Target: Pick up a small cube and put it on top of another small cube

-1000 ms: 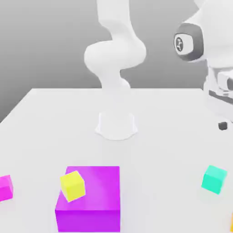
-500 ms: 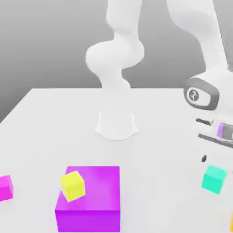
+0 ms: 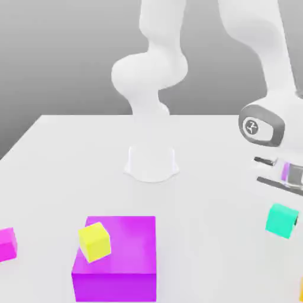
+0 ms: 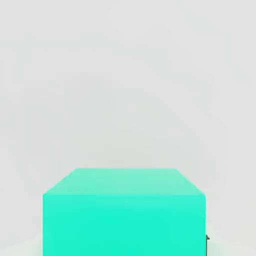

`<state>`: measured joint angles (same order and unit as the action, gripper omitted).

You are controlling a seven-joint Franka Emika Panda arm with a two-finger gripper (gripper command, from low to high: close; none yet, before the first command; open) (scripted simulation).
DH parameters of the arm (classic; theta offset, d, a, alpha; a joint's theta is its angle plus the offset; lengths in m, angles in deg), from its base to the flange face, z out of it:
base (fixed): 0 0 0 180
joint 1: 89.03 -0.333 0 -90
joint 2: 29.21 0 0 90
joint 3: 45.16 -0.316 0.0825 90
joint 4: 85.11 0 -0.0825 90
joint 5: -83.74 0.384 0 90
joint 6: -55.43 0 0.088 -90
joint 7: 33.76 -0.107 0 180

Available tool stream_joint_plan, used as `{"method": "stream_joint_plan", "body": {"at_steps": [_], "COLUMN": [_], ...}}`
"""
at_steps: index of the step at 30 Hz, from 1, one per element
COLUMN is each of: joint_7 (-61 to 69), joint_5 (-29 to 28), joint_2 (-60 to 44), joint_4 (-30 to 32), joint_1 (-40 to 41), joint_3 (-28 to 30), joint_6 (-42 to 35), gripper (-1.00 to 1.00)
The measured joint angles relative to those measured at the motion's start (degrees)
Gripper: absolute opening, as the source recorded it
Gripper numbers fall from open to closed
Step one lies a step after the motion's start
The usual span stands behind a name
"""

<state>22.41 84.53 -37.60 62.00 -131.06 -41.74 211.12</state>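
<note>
The small teal cube [image 3: 278,220] hangs at the exterior view's right, just off the white table [image 3: 71,165]. My gripper [image 3: 285,218] is shut on it, and the hand comes down from above with a dark fingertip [image 3: 295,222] at the cube's right side. In the hand view the teal cube [image 4: 125,212] sits very close, with the white table behind it. A small yellow cube [image 3: 94,241] shows tilted over the left part of the big magenta block [image 3: 121,263]. A small pink cube [image 3: 7,243] lies at the far left edge.
The arm's round white base [image 3: 151,163] stands mid-table, with the arm rising behind it and arching over to the right. An orange sliver [image 3: 301,290] shows at the lower right edge. Bare table lies between the magenta block and the teal cube.
The hand came down from the upper right onto the teal cube and shut on it. The cube now sits slightly higher and further right than half a second ago.
</note>
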Motion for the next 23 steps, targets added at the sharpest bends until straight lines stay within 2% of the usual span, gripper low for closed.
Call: {"method": "stream_joint_plan", "body": {"at_steps": [8,13,19,20,23], "joint_7": [2.1,2.8,6.1,6.6,6.6], "joint_5": [-2.4,-5.1,-1.4,-0.8,-0.8], "joint_2": [10.9,16.1,10.0,8.7,8.7], "joint_4": [-1.9,-2.8,-1.2,-0.9,-0.9], "joint_1": [21.1,30.9,32.5,32.8,32.8], "joint_3": [11.1,17.9,20.1,20.0,20.0], "joint_6": [-11.9,-18.4,-11.5,-9.9,-9.9], "gripper": [-1.00,-1.00,-1.00,1.00,1.00]}}
